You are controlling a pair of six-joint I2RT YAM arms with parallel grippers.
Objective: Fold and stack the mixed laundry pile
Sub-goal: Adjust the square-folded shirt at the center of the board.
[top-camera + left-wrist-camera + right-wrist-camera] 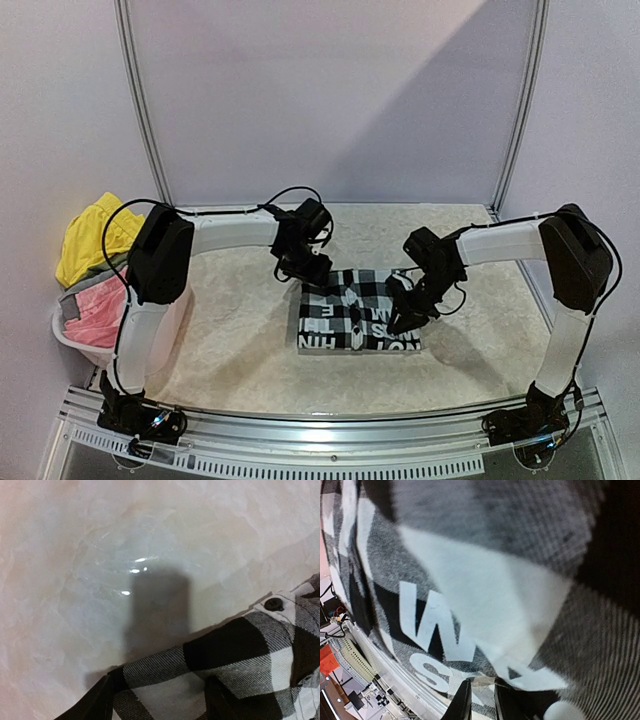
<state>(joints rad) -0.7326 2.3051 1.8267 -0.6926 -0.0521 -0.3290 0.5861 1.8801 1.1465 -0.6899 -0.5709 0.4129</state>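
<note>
Right claw [482,702] is pinching the shirt [350,315] on the lettering in its right half, its fingers nearly together with a thin fold of cloth between them. That shirt is lying as a flat, roughly square packet in the middle of the table [230,340], with its white lettering facing up along the near side.

It is looking light, soft and limp, a flannel-like weave, so I am expecting it to droop from any single hold and not to keep a crease by itself. Such cloth is giving fingers good friction, so slipping seems unlikely. Nothing about it is fragile, though the button [274,604] near the middle of the far edge could be catching a fingertip. Corners and folded edges are looking like the best holds, taken thinly and at two points at once so the packet is not skewing.

Over the far left corner the left claw [312,268] is hovering. It is partly open.

Further out, the pile is sitting in the basket [85,350] beside the table's left edge: a yellow piece [90,240] on top, a grey piece [82,290] and a pink piece [95,305] below.
</note>
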